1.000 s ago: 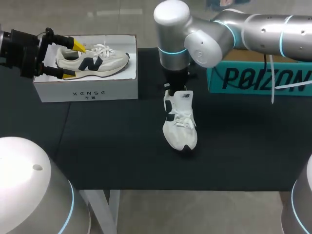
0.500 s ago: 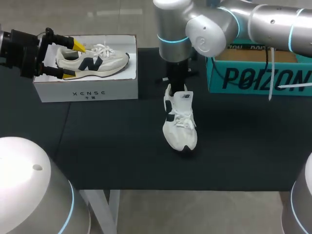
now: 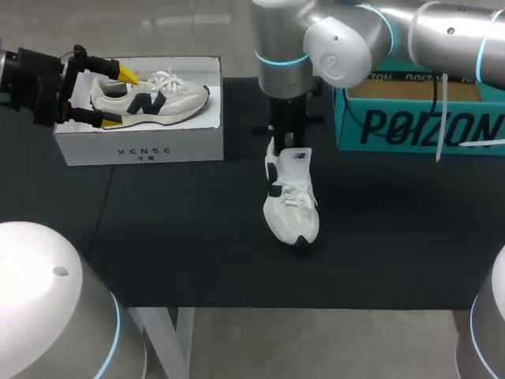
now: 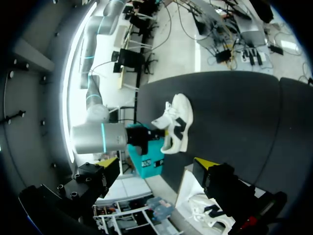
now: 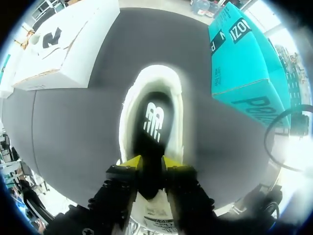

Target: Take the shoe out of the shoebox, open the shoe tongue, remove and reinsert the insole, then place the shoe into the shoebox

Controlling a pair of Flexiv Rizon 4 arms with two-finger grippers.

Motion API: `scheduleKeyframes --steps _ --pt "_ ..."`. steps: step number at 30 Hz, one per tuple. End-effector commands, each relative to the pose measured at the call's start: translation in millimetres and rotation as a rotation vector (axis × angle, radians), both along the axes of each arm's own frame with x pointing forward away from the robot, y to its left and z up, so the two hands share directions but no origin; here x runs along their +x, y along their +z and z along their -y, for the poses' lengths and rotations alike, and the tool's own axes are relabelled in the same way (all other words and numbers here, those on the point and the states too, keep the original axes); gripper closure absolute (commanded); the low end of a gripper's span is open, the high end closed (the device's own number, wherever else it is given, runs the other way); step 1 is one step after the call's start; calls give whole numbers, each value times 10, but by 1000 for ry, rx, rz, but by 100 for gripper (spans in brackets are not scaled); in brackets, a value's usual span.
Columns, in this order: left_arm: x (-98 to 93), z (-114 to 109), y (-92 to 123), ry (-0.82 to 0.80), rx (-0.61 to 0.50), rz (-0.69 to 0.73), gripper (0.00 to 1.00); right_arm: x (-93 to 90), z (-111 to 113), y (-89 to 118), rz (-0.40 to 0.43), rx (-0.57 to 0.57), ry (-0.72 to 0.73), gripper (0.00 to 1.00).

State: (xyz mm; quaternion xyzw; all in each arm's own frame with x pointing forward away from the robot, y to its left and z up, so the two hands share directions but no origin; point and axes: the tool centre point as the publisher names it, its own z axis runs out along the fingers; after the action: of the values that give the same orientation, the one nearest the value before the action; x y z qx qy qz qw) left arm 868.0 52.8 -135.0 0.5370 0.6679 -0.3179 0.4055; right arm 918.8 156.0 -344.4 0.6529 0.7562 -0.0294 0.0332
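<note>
White shoe (image 3: 291, 208) under R tool (image 5: 151, 163) (opening at black insole (image 5: 153, 118)); L tool (image 3: 118, 97) wide.

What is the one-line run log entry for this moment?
step: remove insole | right gripper: opening at insole, at heel of white shoe on table | left gripper: open at shoebox end

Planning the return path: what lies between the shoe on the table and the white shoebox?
In the head view only bare black table separates the shoe from the shoebox.
</note>
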Motion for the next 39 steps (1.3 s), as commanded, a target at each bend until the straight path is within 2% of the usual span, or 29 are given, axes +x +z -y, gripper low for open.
scheduleKeyframes --steps 1,6,10,15,35,39 --pt "0 4 0 0 4 0 0 21 11 -117 8 -2 10 53" --pt "0 4 0 0 4 0 0 35 62 -148 -3 -3 -7 51" --pt "0 4 0 0 4 0 0 30 87 -138 -6 -3 -11 31" --pt "0 4 0 0 4 0 0 16 109 -93 -7 -3 -8 0" --pt "0 4 0 0 4 0 0 -40 73 -28 -26 -9 1 0" --pt "0 4 0 0 4 0 0 -97 79 -4 -32 -14 -1 0"
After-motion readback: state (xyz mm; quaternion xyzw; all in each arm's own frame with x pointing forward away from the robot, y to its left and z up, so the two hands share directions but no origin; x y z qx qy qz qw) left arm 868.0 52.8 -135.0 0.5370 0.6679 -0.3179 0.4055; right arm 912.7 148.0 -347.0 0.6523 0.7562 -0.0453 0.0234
